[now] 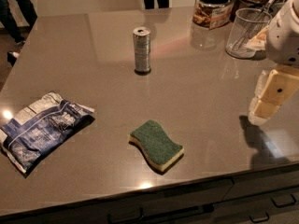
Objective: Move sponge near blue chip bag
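Note:
The sponge (156, 145), dark green on top over pale yellow foam, lies flat near the front edge of the grey counter (196, 92). The blue chip bag (42, 129), flattened and crinkled with white stripes, lies at the front left, well apart from the sponge. My gripper (266, 101) hangs at the right edge of the view, above the counter and to the right of the sponge, holding nothing that I can see.
A silver can (141, 50) stands upright behind the sponge. At the back right are a clear plastic cup (244, 32) with utensils and lidded jars (213, 7). People's legs (14, 8) stand beyond the far edge. Drawers (261, 195) run below the front edge.

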`<state>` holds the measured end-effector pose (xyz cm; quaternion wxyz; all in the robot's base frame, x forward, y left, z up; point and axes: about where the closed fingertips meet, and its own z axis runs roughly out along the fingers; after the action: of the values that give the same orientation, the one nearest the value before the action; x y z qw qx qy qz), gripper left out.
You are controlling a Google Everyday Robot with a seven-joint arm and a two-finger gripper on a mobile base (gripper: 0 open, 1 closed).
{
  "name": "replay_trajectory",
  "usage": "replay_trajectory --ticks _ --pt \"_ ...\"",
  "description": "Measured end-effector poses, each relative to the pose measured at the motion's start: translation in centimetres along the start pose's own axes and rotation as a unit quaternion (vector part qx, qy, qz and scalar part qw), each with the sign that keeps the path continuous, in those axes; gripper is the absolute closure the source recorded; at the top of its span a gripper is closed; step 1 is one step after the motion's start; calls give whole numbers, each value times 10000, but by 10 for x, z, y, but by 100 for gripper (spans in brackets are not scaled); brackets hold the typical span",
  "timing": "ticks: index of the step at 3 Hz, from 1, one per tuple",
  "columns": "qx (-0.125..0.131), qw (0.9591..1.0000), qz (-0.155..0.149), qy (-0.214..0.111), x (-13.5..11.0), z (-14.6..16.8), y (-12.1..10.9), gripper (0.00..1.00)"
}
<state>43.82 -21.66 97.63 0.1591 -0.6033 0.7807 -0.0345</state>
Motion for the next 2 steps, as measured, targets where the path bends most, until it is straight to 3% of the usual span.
replay_trajectory --ticks 1,2 --pt "1 10000 0 0 0 0 0 0" --pt "142 9995 147 -261 -13 3 -20 0"
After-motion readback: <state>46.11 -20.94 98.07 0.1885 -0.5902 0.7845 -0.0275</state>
